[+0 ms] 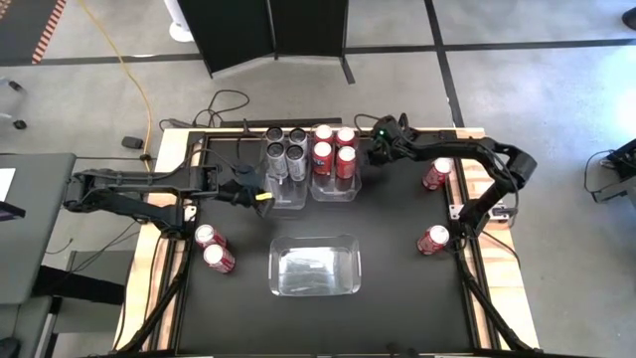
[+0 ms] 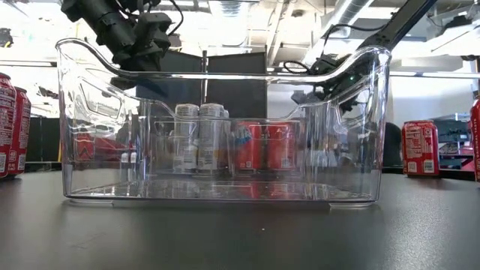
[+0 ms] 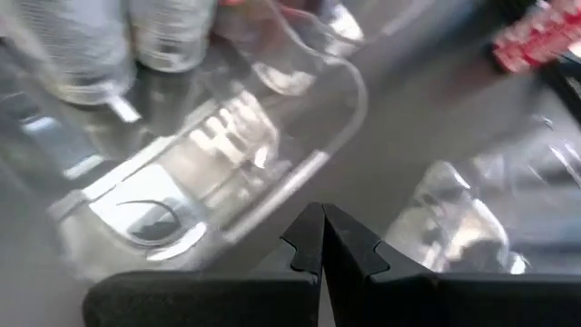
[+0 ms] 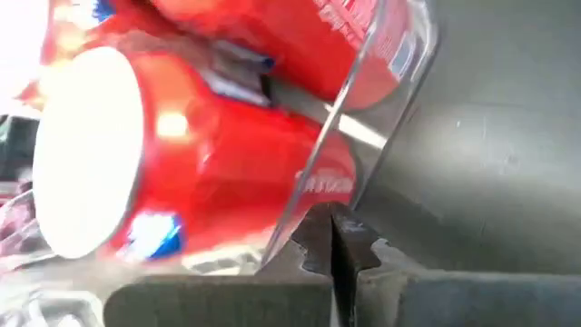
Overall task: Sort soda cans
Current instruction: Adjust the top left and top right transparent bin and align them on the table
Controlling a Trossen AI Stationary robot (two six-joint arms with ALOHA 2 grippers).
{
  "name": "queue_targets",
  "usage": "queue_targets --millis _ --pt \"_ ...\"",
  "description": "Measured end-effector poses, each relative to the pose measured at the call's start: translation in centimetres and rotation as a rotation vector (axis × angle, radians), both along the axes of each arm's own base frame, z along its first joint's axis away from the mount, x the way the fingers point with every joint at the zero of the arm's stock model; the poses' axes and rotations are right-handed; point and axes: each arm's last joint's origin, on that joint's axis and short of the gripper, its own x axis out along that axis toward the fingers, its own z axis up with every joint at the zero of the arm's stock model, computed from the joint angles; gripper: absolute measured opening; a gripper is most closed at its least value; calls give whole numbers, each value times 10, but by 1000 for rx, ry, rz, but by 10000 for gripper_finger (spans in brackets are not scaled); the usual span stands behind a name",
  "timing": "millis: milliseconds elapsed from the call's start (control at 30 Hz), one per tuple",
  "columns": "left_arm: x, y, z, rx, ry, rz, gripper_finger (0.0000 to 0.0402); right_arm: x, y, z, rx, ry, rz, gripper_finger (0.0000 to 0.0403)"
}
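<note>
Four silver-grey cans (image 1: 286,149) stand in a clear bin (image 1: 285,199) at the far middle of the table. Four red cans (image 1: 334,147) stand in the clear bin (image 1: 336,189) next to it. Two loose red cans (image 1: 212,247) stand upright near the left edge, and one each stands at the right (image 1: 437,172) and further toward the near edge (image 1: 433,239). My left gripper (image 1: 260,194) (image 3: 322,241) is shut, just off the near-left corner of the silver cans' bin. My right gripper (image 1: 373,149) (image 4: 334,232) is shut at the right wall of the red cans' bin. My right gripper's shut fingertips (image 4: 318,222) stand right at the clear wall of the red cans' bin (image 4: 363,163), from the table's right side. I cannot tell whether they touch it.
A larger clear bin (image 1: 314,265) (image 2: 225,127) sits in the near middle of the black table top, between the loose can pairs. Bare table lies on either side of it. A dark folding screen (image 1: 278,30) and cables lie beyond the far edge.
</note>
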Motion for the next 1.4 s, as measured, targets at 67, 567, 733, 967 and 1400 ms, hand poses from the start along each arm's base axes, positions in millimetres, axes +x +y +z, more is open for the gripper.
queue_targets --millis 67,567,733,967,1400 --pt "1 -2 0 -4 -5 -47 0 -2 3 6 3 0 5 7" --pt "3 -16 -1 290 67 -392 0 -24 40 70 -78 -106 46 7" --pt "12 -17 -18 325 162 -541 0 -24 50 74 -73 -101 76 8" --pt "27 -8 -45 394 335 -494 0 -19 58 73 -63 -94 101 8" --pt "49 16 -56 417 252 -401 0 -21 61 70 -31 -62 101 8"
